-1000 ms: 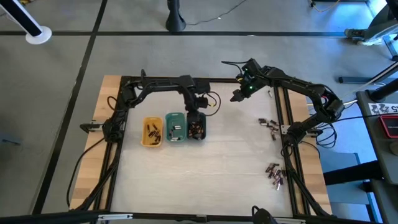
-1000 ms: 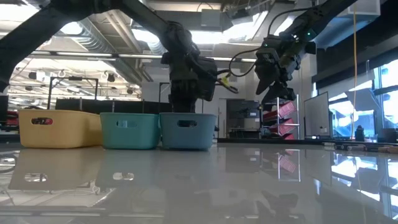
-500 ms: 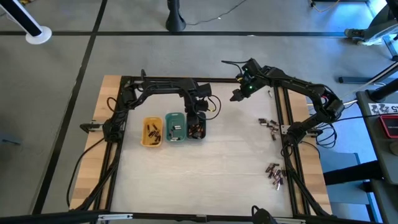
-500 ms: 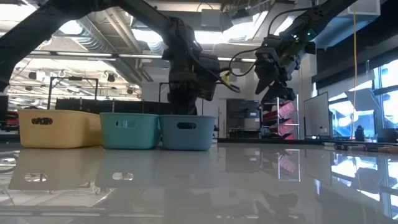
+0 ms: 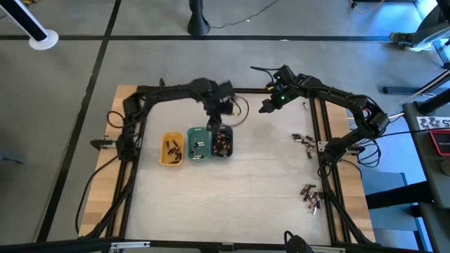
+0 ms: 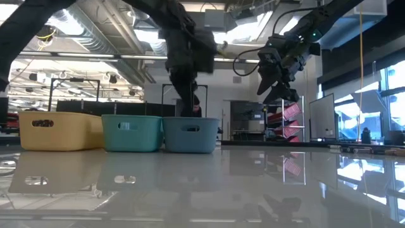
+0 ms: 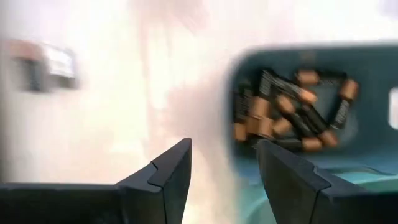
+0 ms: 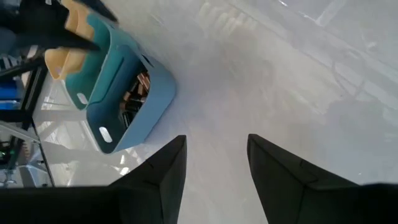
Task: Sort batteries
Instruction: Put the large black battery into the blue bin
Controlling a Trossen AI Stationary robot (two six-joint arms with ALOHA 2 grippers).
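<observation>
Three small trays stand in a row at the table's middle left: yellow (image 5: 171, 149), green (image 5: 197, 143) and grey-blue (image 5: 222, 143), each with batteries inside. The grey-blue tray's dark and copper-toned batteries (image 7: 292, 106) show in the left wrist view. My left gripper (image 7: 224, 168) is open and empty, above the far end of the grey-blue tray (image 6: 190, 133). My right gripper (image 8: 214, 162) is open and empty, raised high near the far edge (image 5: 271, 105). Loose batteries lie on the table at the right (image 5: 304, 139) and near right (image 5: 310, 197).
Black frame rails run along the table's left (image 5: 130, 161), far and right (image 5: 323, 154) sides. Bare table top (image 5: 246, 190) lies between the trays and the loose batteries.
My left gripper has risen from just over the grey-blue tray and drawn a little toward the table's far edge. My right arm has kept still.
</observation>
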